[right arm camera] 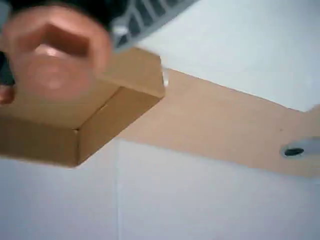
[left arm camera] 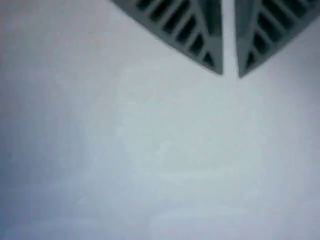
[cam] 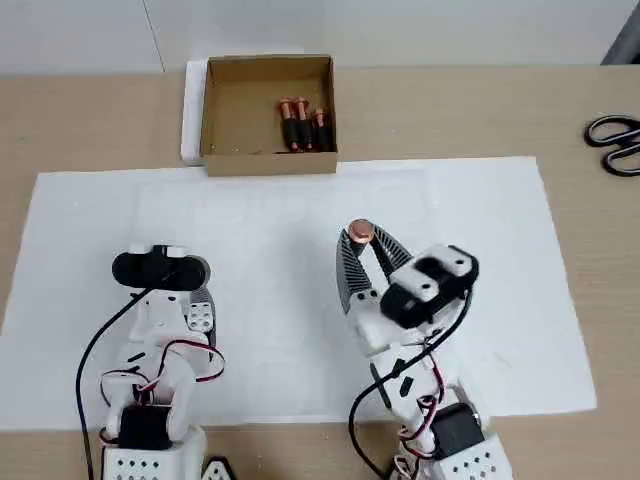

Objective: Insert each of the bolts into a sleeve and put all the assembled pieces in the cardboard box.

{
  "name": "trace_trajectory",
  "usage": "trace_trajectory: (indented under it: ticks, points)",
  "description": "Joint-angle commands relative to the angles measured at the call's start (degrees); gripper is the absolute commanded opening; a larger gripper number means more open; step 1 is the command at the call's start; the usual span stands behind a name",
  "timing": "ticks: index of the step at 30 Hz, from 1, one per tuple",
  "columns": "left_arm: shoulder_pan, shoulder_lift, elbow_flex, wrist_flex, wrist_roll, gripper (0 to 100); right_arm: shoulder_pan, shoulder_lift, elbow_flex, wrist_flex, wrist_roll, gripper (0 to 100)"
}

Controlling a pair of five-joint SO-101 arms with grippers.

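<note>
The open cardboard box (cam: 268,150) stands at the table's far edge, with three copper-headed assembled pieces (cam: 303,125) lying in its right half. My right gripper (cam: 362,240) is over the middle of the white sheet, in front of the box, shut on a bolt whose copper head (cam: 360,234) shows at the fingertips. In the right wrist view that head (right arm camera: 55,55) looms close and blurred beside a grey finger (right arm camera: 145,17), with the box (right arm camera: 100,115) beyond; whether a sleeve is on the bolt is hidden. My left gripper (left arm camera: 230,70) hangs just over bare sheet, shut and holding nothing; its arm (cam: 160,270) is folded at the front left.
A white sheet (cam: 300,290) covers most of the wooden table. Black scissors (cam: 615,140) lie at the far right, on the wood. A white foam block (cam: 192,110) adjoins the box's left side.
</note>
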Motion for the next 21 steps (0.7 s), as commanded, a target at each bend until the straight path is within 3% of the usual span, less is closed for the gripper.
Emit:
trace_trajectory:
  ticks: [1,6,12,21]
  points:
    - [0.18,-0.79,-0.4,0.18,0.35,1,1.71,-1.01,-1.85,0.31,4.75,0.5]
    - [0.53,-0.79,-0.4,0.18,0.35,1,2.42,-0.84,-9.14,7.43,14.68,0.4]
    - [0.53,-0.79,-0.4,0.18,0.35,1,2.59,4.62,-17.93,14.81,15.82,0.4]
    - [0.53,-0.79,-0.4,0.18,0.35,1,2.68,34.24,-37.36,11.82,20.31,0.4]
